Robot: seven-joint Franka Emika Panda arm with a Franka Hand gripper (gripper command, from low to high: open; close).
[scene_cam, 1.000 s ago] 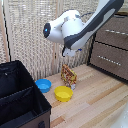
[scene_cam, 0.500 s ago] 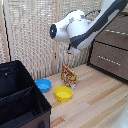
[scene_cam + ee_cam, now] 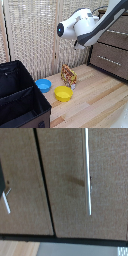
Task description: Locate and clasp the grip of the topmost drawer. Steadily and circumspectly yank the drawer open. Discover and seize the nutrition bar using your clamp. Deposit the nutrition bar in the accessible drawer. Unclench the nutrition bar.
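- The white robot arm (image 3: pixel 82 26) reaches in from the upper right of the exterior view, its rounded joint with a dark blue disc hanging high in the middle of the frame.
- The clamp sits behind the arm's bulk near the dresser front; its fingers are hard to make out, but they are spread.
- The dresser (image 3: pixel 112 55) stands at the right edge of the exterior view, dark wood with grey-brown drawer fronts.
- The topmost drawer (image 3: pixel 116 34) is in the upper right, partly covered by the arm, and it looks closed, flush with the drawer below it.
- The wrist view shows drawer fronts close up: the broad drawer panel (image 3: pixel 85 183) fills most of the frame, crossed by a long silver bar handle (image 3: pixel 88 173), with a dark seam beside it.
- The nutrition bar (image 3: pixel 69 75) stands upright on the wooden floor (image 3: pixel 95 105) at the middle of the exterior view, in front of the woven screen (image 3: pixel 35 35).
- A yellow bowl (image 3: pixel 63 93) lies just in front of the bar; a blue bowl (image 3: pixel 43 85) sits to its left.
- A black bin (image 3: pixel 20 100) fills the lower left corner.
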